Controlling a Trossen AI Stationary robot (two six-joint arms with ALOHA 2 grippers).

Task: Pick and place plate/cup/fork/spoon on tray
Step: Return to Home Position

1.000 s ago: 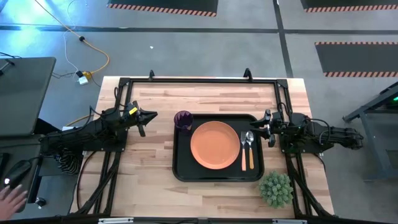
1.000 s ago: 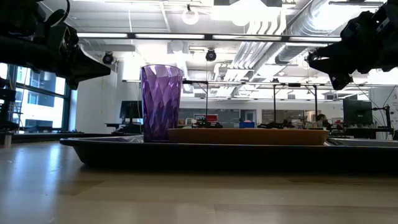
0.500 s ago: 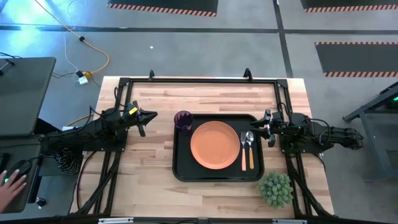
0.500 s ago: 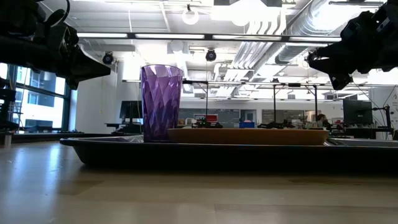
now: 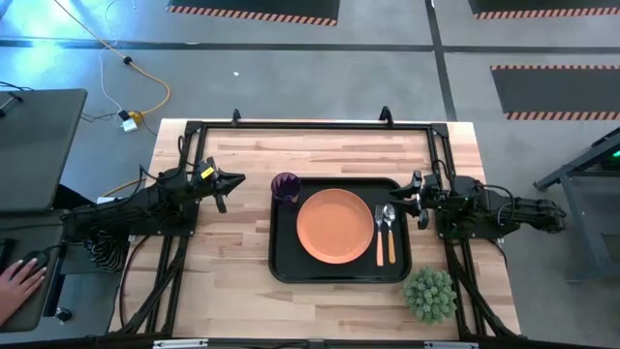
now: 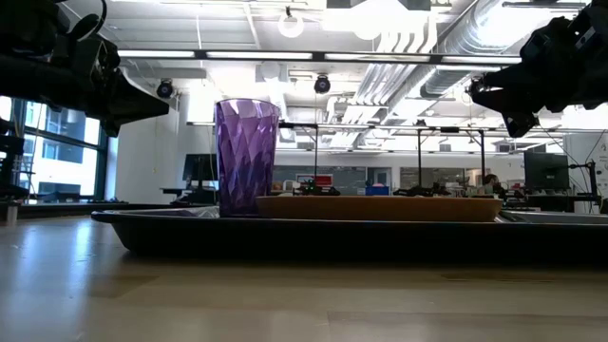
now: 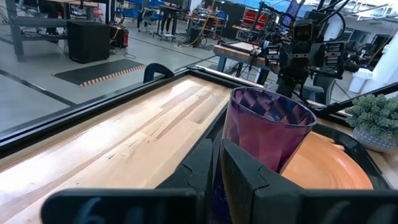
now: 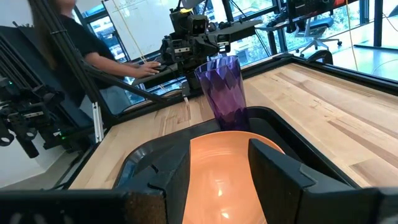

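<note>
**High view.** The tray [image 5: 283, 266] is lying mid-bench [image 5: 320, 155]. The plate [image 5: 334, 226] is sitting at its centre. The cup [image 5: 285, 187] is standing upright in the tray's far left corner, just beside the plate's rim. The fork [image 5: 380, 235] and the spoon [image 5: 390, 235] are lying side by side right of the plate, with the fork nearer the plate and both heads pointing to the far edge. The left hand [image 5: 237, 179] is hovering over bare bench left of the tray, pointing at the cup, near it but apart. The right hand [image 5: 417, 199] is hovering just beside the tray's right edge, near the spoon's bowl and touching nothing. A potted plant [image 5: 429, 294] is standing off the tray by its near right corner.

**Low view.** The cup [image 6: 246, 157] and the plate [image 6: 380, 207] are resting inside the tray [image 6: 285, 236]. The left hand [image 6: 157, 104] and the right hand [image 6: 494, 103] are both hanging well above the bench.

**Left wrist view.** The left hand [image 7: 216, 158] is showing its fingers [image 7: 239, 168] drawn together, holding nothing. The cup [image 7: 267, 134] is standing straight ahead, with the plate [image 7: 326, 168] beyond it.

**Right wrist view.** The right hand [image 8: 217, 148] is showing its fingers [image 8: 273, 165] spread apart and empty. The plate [image 8: 217, 183] is lying ahead, showing between them, with the cup [image 8: 222, 90] past it. A person [image 8: 62, 43] is sitting beyond the bench.
</note>
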